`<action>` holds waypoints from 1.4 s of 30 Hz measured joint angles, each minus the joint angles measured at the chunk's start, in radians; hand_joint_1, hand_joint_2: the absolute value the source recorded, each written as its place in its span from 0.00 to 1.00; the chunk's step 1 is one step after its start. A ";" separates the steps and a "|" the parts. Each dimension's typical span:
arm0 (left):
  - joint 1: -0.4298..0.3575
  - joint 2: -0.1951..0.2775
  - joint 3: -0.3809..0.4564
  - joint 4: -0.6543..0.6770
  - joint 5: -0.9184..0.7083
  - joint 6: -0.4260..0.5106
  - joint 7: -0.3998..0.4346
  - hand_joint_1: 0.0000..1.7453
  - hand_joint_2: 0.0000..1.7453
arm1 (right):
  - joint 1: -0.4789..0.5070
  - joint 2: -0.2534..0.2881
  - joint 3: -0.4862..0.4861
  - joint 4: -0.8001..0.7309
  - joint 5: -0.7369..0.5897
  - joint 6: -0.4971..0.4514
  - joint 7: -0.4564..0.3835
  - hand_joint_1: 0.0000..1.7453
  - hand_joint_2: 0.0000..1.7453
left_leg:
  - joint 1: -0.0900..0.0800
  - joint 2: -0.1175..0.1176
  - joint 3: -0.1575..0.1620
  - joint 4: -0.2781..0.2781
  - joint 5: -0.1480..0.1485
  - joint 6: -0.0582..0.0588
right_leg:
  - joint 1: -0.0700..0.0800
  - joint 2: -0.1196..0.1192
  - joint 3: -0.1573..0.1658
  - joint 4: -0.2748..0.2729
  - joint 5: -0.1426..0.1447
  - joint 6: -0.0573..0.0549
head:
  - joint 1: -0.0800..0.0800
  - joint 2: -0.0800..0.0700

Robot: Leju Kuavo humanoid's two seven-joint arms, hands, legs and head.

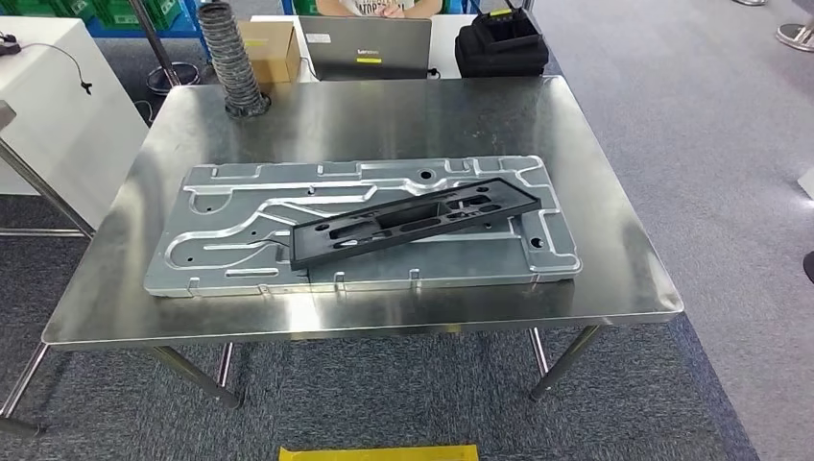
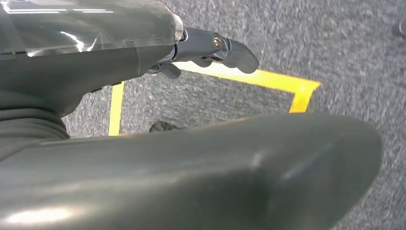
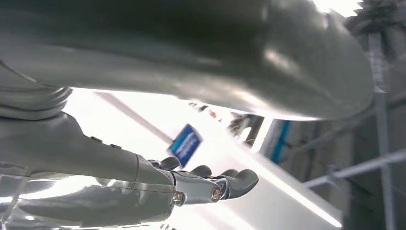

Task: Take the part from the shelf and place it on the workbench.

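1. The black part point(image 1: 415, 220) is lying flat on the big grey stamped panel point(image 1: 365, 226) in the middle of the steel tabletop point(image 1: 614, 259), running at a slant across it, well inside the panel's rim, so it is sitting stably with nothing tipping it.
2. The left robot hand point(image 2: 210, 50) is hanging over grey carpet and a yellow floor line point(image 2: 268, 80); its fingers are curling loosely inward around nothing.
3. The right robot hand point(image 3: 206, 182) is pointing out into open air, fingers gently bent and apart, gripping nothing.
4. My read: with the part on the tabletop and both hands clear of it, the placing looks done.
5. At the far edge, a ribbed hose point(image 1: 230, 58), a cardboard box point(image 1: 271, 50), a laptop point(image 1: 367, 46) and a black bag point(image 1: 501, 43) are keeping well apart from the part.
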 joint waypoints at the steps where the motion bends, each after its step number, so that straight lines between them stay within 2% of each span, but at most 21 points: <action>1: 0.000 -0.001 0.002 0.000 0.000 0.000 0.000 0.00 0.00 | 0.003 0.016 -0.023 0.016 0.030 0.009 0.000 0.00 0.00 | 0.002 0.003 -0.011 -0.004 0.015 0.006 | -0.002 0.000 -0.010 0.023 -0.035 0.005 | 0.000 0.000; 4: 0.000 -0.004 0.006 0.000 -0.001 0.000 0.005 0.00 0.00 | -0.001 0.060 -0.095 0.078 0.107 0.035 0.000 0.00 0.00 | 0.004 0.008 -0.056 -0.004 0.051 0.013 | -0.007 0.000 -0.049 0.195 -0.196 0.019 | 0.000 0.000; 5: 0.001 -0.005 0.007 0.000 0.000 0.000 0.008 0.00 0.00 | -0.004 0.073 -0.120 0.105 0.128 0.041 0.001 0.00 0.00 | 0.003 0.009 -0.072 -0.002 0.062 0.011 | -0.008 0.000 -0.051 0.249 -0.218 0.023 | 0.000 0.000; 7: 0.001 -0.007 0.008 0.000 0.000 0.000 0.015 0.00 0.00 | -0.010 0.091 -0.162 0.162 0.156 0.045 0.001 0.00 0.00 | 0.005 0.010 -0.103 0.006 0.081 0.006 | -0.010 0.000 -0.011 0.270 -0.194 0.027 | 0.000 0.000; 9: 0.001 -0.010 0.010 0.000 0.001 0.000 0.021 0.00 0.00 | -0.021 0.099 -0.195 0.224 0.178 0.046 0.001 0.00 0.00 | 0.006 0.011 -0.130 0.018 0.095 -0.003 | -0.011 0.000 0.094 0.157 -0.157 0.027 | 0.000 0.000; 11: -0.002 -0.012 0.013 0.000 0.002 0.000 0.024 0.00 0.00 | -0.044 0.104 -0.227 0.304 0.215 0.041 0.002 0.00 0.00 | 0.006 0.013 -0.146 0.029 0.106 -0.015 | -0.006 0.001 0.187 0.023 -0.169 0.016 | 0.000 0.000; 12: -0.003 -0.013 0.015 0.000 0.002 0.000 0.023 0.00 0.00 | -0.057 0.105 -0.243 0.352 0.241 0.033 0.002 0.00 0.00 | 0.005 0.014 -0.150 0.031 0.113 -0.021 | -0.002 0.002 0.207 -0.012 -0.180 0.007 | 0.000 0.000; 16: -0.002 -0.015 0.024 0.000 0.003 0.000 0.021 0.00 0.00 | -0.095 0.108 -0.306 0.553 0.338 -0.021 0.005 0.00 0.00 | 0.010 0.013 -0.158 0.036 0.118 -0.043 | 0.002 -0.003 0.193 -0.025 -0.157 -0.028 | 0.000 0.000; 18: 0.000 -0.017 0.025 0.000 0.002 0.000 0.020 0.00 0.00 | -0.117 0.107 -0.330 0.655 0.376 -0.052 0.004 0.00 0.00 | 0.013 0.011 -0.184 0.108 0.036 -0.051 | 0.001 -0.007 0.167 -0.027 -0.132 -0.042 | 0.000 0.000; 20: -0.001 -0.017 0.026 0.000 0.001 0.000 0.017 0.00 0.00 | -0.145 0.104 -0.353 0.774 0.410 -0.084 0.009 0.00 0.00 | 0.013 0.011 -0.215 0.238 -0.062 -0.054 | 0.007 -0.006 0.134 -0.026 -0.106 -0.048 | 0.000 0.000; 22: -0.002 -0.018 0.026 0.000 -0.001 0.000 0.011 0.00 0.00 | -0.164 0.102 -0.375 0.902 0.445 -0.113 0.027 0.00 0.00 | 0.012 0.010 -0.208 0.311 -0.071 -0.051 | 0.015 -0.008 0.100 -0.023 -0.082 -0.050 | 0.000 0.000; 23: -0.001 -0.018 0.026 0.000 -0.002 0.000 0.007 0.00 0.00 | -0.169 0.103 -0.382 0.956 0.460 -0.124 0.038 0.00 0.00 | 0.010 0.010 -0.181 0.301 -0.046 -0.046 | 0.019 -0.009 0.083 -0.021 -0.070 -0.051 | 0.000 0.000; 25: -0.002 -0.017 0.026 0.000 -0.004 0.000 0.001 0.00 0.00 | -0.183 0.106 -0.392 1.056 0.480 -0.136 0.067 0.00 0.00 | 0.001 0.010 -0.073 0.182 -0.008 -0.025 | 0.024 -0.008 0.053 -0.015 -0.048 -0.050 | 0.000 0.000; 27: -0.006 -0.016 0.026 -0.001 -0.008 0.000 -0.003 0.00 0.00 | -0.197 0.108 -0.401 1.136 0.494 -0.141 0.103 0.00 0.00 | -0.009 0.010 0.036 0.035 -0.023 -0.008 | 0.027 -0.007 0.038 -0.009 -0.031 -0.045 | 0.000 0.000; 29: -0.009 -0.017 0.026 -0.001 -0.010 0.000 -0.005 0.00 0.00 | -0.206 0.107 -0.407 1.199 0.512 -0.146 0.143 0.00 0.00 | -0.014 0.010 0.067 -0.023 -0.039 -0.002 | 0.027 -0.009 0.035 -0.009 -0.016 -0.037 | 0.000 0.000; 32: -0.006 -0.020 0.027 0.000 -0.010 0.000 -0.006 0.00 0.00 | -0.219 0.108 -0.413 1.297 0.549 -0.153 0.215 0.00 0.00 | -0.013 0.014 0.046 -0.030 -0.012 0.014 | 0.022 -0.007 0.025 -0.009 -0.011 -0.022 | 0.000 0.000; 34: -0.003 -0.022 0.027 0.000 -0.010 0.000 -0.008 0.00 0.00 | -0.222 0.108 -0.413 1.353 0.569 -0.145 0.265 0.00 0.00 | -0.009 0.017 0.017 -0.034 0.018 0.025 | 0.017 -0.004 0.003 0.054 -0.098 -0.011 | 0.000 0.000; 36: -0.001 -0.022 0.028 0.000 -0.011 0.001 -0.010 0.00 0.00 | -0.227 0.107 -0.413 1.400 0.600 -0.112 0.332 0.00 0.00 | -0.009 0.018 -0.019 -0.031 0.045 0.027 | 0.012 -0.003 -0.024 0.184 -0.208 -0.002 | 0.000 0.000; 38: 0.001 -0.022 0.028 0.000 -0.016 0.000 -0.012 0.00 0.00 | -0.232 0.107 -0.409 1.439 0.642 -0.065 0.413 0.00 0.00 | -0.008 0.019 -0.059 -0.023 0.070 0.023 | 0.006 -0.003 -0.021 0.279 -0.222 0.005 | 0.000 0.000; 40: 0.002 -0.023 0.028 0.000 -0.024 0.000 -0.013 0.00 0.00 | -0.234 0.108 -0.402 1.469 0.674 -0.021 0.495 0.00 0.00 | -0.006 0.019 -0.099 -0.007 0.089 0.016 | 0.000 -0.003 0.044 0.246 -0.165 0.008 | 0.000 0.000; 42: 0.002 -0.024 0.027 0.000 -0.032 -0.001 -0.014 0.00 0.00 | -0.238 0.108 -0.397 1.491 0.688 0.023 0.578 0.00 0.00 | -0.006 0.018 -0.132 0.014 0.102 0.007 | -0.002 -0.002 0.161 0.097 -0.157 0.006 | 0.000 0.000</action>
